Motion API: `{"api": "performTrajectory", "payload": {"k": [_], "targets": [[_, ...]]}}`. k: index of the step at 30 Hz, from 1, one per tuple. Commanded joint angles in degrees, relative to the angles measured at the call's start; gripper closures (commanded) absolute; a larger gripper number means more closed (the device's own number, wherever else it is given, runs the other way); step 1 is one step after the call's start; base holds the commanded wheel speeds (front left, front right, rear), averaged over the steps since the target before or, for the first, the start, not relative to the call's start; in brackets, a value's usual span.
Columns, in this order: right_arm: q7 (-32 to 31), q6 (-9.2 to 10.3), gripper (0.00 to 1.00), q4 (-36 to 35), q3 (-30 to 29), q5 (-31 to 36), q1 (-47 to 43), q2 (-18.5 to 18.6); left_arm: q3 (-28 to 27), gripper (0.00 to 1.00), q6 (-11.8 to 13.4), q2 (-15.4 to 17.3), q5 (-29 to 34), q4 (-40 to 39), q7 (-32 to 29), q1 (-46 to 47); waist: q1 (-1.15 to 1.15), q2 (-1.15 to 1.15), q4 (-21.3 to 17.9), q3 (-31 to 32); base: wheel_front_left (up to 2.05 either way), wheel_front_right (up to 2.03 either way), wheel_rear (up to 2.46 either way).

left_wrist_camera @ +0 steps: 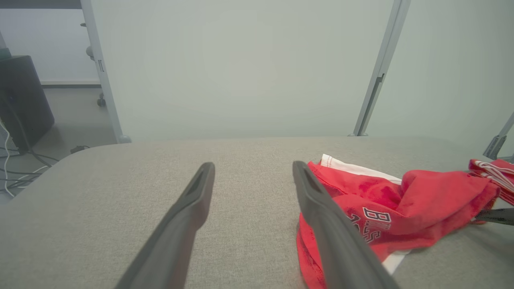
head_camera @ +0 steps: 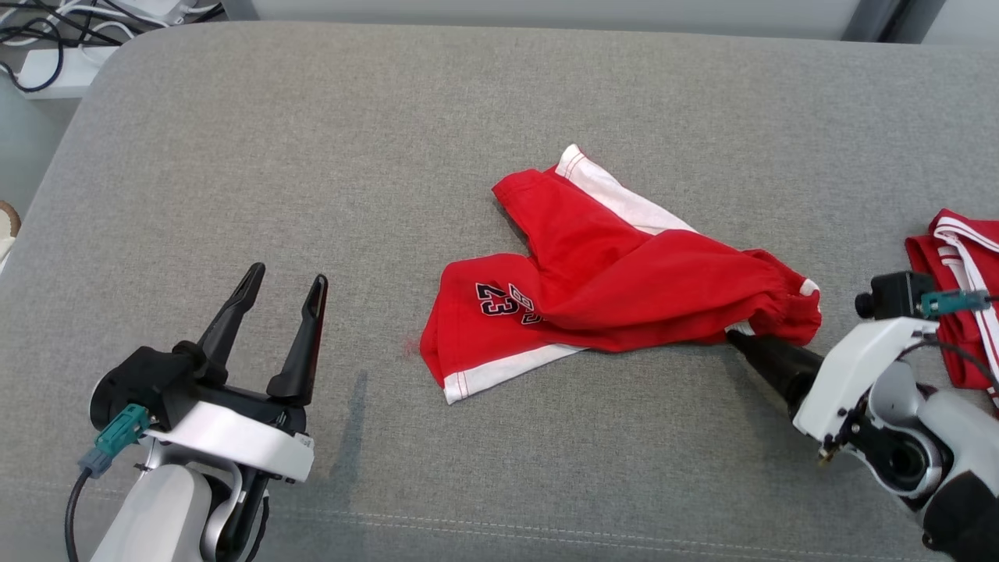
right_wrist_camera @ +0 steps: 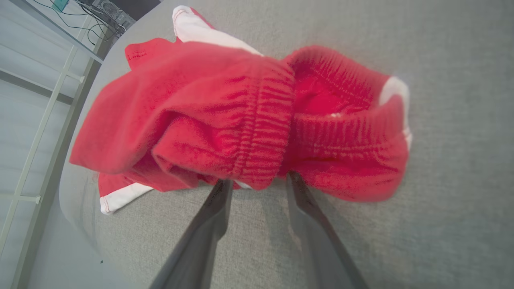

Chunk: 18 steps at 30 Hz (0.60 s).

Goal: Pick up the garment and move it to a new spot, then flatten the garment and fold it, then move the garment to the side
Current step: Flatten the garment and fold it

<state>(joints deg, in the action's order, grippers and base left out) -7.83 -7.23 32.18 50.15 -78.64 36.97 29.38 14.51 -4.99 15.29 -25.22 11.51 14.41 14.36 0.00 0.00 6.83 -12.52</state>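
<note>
Lying crumpled near the middle of the grey woven-fabric table top in the head view is a pair of red jersey shorts with white side stripes and a printed number 23, one leg reaching up the picture and the other toward the lower left. The left gripper hangs at the lower left, well apart from the shorts, its two dark fingers spread wide with nothing between them. The right gripper comes in from the lower right, its tip touching the gathered waistband end. A second red garment with white stripes lies at the table's right edge, and a white power strip with cables sits past the far left corner. In the left wrist view the left gripper stands wide above bare table top, with the shorts beside its right finger and the second garment beyond them. In the right wrist view the right gripper has its fingers parted, grey table top showing between them, tips at the lower edge of the shorts' ribbed waistband.
</note>
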Motion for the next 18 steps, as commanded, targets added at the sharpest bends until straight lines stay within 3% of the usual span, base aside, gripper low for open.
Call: {"api": "performTrajectory", "payload": {"k": [1, 7, 12, 15, 18], "targets": [[1.5, -0.25, 0.00, -1.5, 0.3, 0.2, -2.5, 1.2, -2.5, 0.00, -0.2, 1.5, 0.3, -1.2, 0.6, 0.7, 0.00, 0.00, -0.5, 0.6, 0.00, 0.00, 0.00], [9.7, -0.25, 0.00, -5.4, 2.3, 5.6, -8.8, 5.5, -3.2, 0.00, 0.6, 2.1, 0.5, -1.2, 0.6, -1.1, 0.00, 0.00, -2.4, 3.0, 0.00, 0.00, 0.00], [21.5, -0.25, 0.00, -7.8, -1.1, 11.9, -13.2, 6.8, -4.4, 0.00, 2.3, 2.7, 0.4, -2.5, 0.5, -3.9, 0.00, 0.00, -4.4, 5.5, 0.00, 0.00, 0.00], [22.7, -0.25, 0.00, -9.2, -8.0, 18.0, -15.0, 4.8, -5.3, 0.00, 3.7, 3.3, 0.6, -4.1, 0.4, -5.5, 0.00, 0.00, -5.7, 6.7, 0.00, 0.00, 0.00], [22.8, -0.25, 0.00, -13.2, -20.5, 28.4, -17.9, 0.2, -6.0, 0.00, 4.9, 3.6, 0.7, -5.7, 0.2, -6.6, 0.00, 0.00, -6.7, 7.7, 0.00, 0.00, 0.00]]}}
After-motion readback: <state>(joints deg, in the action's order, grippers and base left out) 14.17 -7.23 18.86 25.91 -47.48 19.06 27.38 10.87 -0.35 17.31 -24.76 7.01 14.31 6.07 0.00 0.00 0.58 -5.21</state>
